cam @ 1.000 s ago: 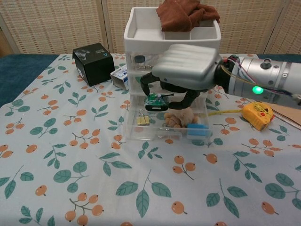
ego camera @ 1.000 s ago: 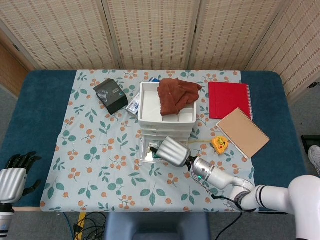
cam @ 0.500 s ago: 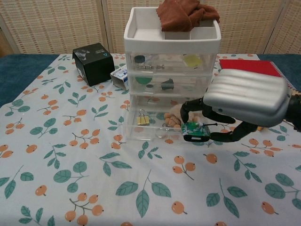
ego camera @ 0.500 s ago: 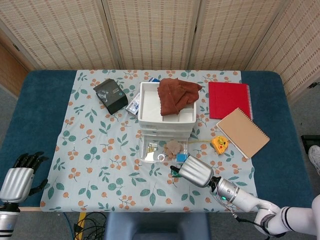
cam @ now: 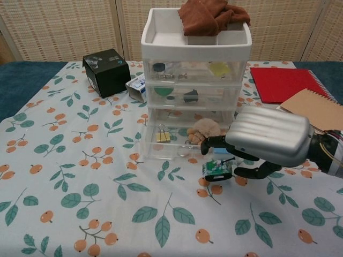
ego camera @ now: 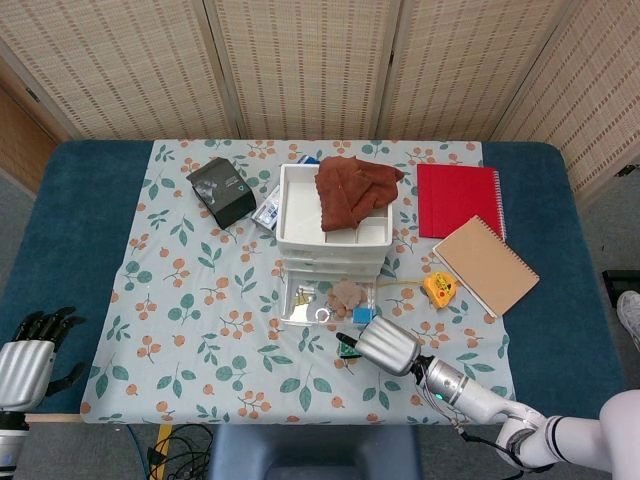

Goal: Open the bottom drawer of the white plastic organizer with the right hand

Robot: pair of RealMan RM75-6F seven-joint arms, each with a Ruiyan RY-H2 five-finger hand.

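Note:
The white plastic organizer [ego camera: 334, 238] [cam: 195, 64] stands mid-table on the floral cloth. Its bottom drawer [ego camera: 322, 301] [cam: 181, 145] is slid out toward me, showing binder clips, a tan lumpy item and a blue piece inside. My right hand [ego camera: 386, 345] [cam: 266, 142] hovers just in front and to the right of the drawer, apart from it. Its fingers [cam: 213, 143] are partly curled and hold nothing. A small green toy tank [cam: 217, 170] sits at the thumb side. My left hand [ego camera: 24, 364] rests off the cloth at the near left, fingers spread.
A brown cloth [ego camera: 352, 188] [cam: 211, 13] lies in the organizer's top tray. A black box [ego camera: 222, 190] [cam: 106, 64] sits to its left. A red notebook [ego camera: 458, 198], a tan notebook [ego camera: 485, 263] and a yellow tape measure [ego camera: 438, 288] lie to the right.
The right hand drew back from the organizer's front toward the near edge and sank lower. The green toy tank came out with it, and the bottom drawer stays out. The left hand shifted slightly.

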